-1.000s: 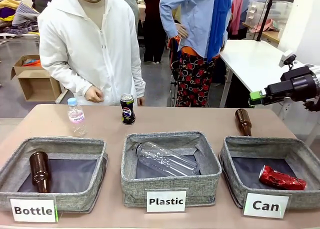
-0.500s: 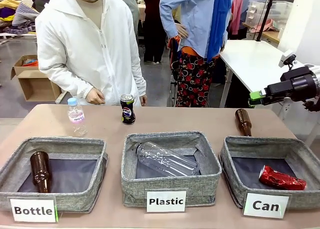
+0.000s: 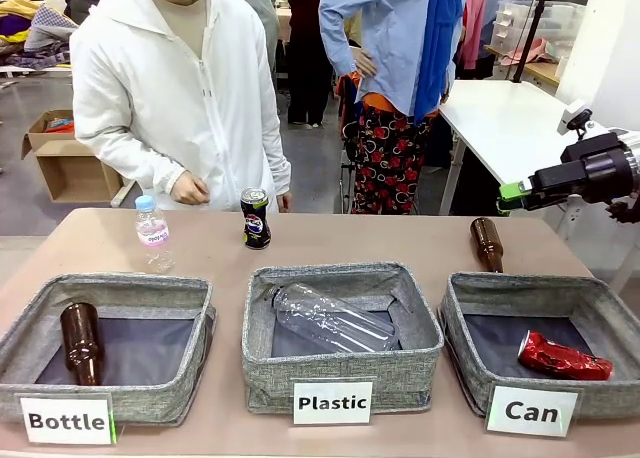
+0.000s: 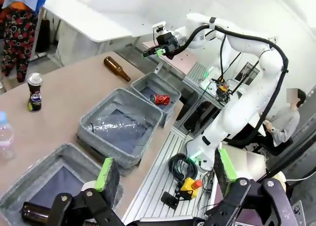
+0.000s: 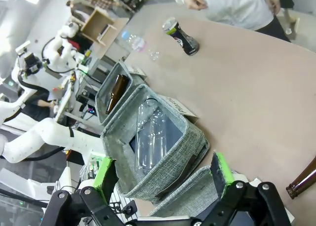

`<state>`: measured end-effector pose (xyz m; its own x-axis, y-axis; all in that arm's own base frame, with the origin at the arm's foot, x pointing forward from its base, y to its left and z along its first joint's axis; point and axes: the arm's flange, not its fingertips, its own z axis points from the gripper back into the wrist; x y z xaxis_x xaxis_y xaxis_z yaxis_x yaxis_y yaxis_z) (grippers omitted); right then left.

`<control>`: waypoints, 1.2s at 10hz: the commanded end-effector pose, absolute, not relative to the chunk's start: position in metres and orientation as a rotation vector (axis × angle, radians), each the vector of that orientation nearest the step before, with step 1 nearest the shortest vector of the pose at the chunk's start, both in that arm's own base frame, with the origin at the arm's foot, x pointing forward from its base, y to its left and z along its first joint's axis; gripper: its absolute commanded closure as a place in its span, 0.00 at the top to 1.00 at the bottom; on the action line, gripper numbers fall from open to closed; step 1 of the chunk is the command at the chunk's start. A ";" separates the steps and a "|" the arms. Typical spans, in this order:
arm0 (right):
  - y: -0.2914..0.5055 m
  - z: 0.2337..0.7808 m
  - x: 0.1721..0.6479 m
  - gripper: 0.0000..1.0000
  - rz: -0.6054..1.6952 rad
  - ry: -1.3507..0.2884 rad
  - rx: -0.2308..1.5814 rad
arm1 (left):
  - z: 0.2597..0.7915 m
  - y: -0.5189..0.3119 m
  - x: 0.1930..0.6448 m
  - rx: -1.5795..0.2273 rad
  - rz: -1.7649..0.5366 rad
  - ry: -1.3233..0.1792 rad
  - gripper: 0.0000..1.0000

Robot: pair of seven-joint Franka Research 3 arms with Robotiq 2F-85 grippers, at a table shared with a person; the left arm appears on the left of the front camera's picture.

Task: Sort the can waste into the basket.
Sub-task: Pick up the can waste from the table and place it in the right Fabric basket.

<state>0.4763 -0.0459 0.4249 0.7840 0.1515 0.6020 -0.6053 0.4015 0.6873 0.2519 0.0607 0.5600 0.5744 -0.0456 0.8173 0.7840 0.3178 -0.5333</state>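
A black-and-blue can (image 3: 255, 218) stands upright on the table's far side, in front of the person's hands (image 3: 188, 189). It also appears in the left wrist view (image 4: 34, 91) and the right wrist view (image 5: 181, 37). A crushed red can (image 3: 563, 357) lies inside the grey "Can" basket (image 3: 540, 284) at the front right. The left wrist view shows that red can (image 4: 160, 99) in its basket (image 4: 169, 84). My right gripper (image 3: 510, 193) hangs open in the air, high over the table's right side, far from both cans. My left gripper (image 4: 167, 169) is open and holds nothing.
The "Plastic" basket (image 3: 262, 338) in the middle holds a clear bottle (image 3: 330, 318). The "Bottle" basket (image 3: 20, 343) on the left holds a brown bottle (image 3: 80, 340). A small water bottle (image 3: 152, 233) and another brown bottle (image 3: 486, 243) are on the table.
The person has shifted slightly at the far side. The left arm has moved, but neither the right arm nor the cans have moved.
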 end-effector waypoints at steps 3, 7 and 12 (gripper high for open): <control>-0.046 0.429 0.476 1.00 0.509 -0.493 1.052 | 0.546 0.023 0.323 -1.073 -0.632 -0.647 1.00; -0.046 0.429 0.476 1.00 0.509 -0.493 1.052 | 0.504 -0.043 0.404 -0.956 -0.688 -0.721 1.00; -0.046 0.429 0.476 1.00 0.509 -0.493 1.052 | 0.536 0.128 0.377 -1.127 -0.412 -0.891 1.00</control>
<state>0.4763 -0.0462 0.4249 0.7841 0.1512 0.6019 -0.6051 0.4019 0.6872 0.3881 0.0848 0.5293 0.6151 0.0490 0.7869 0.7064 0.4090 -0.5776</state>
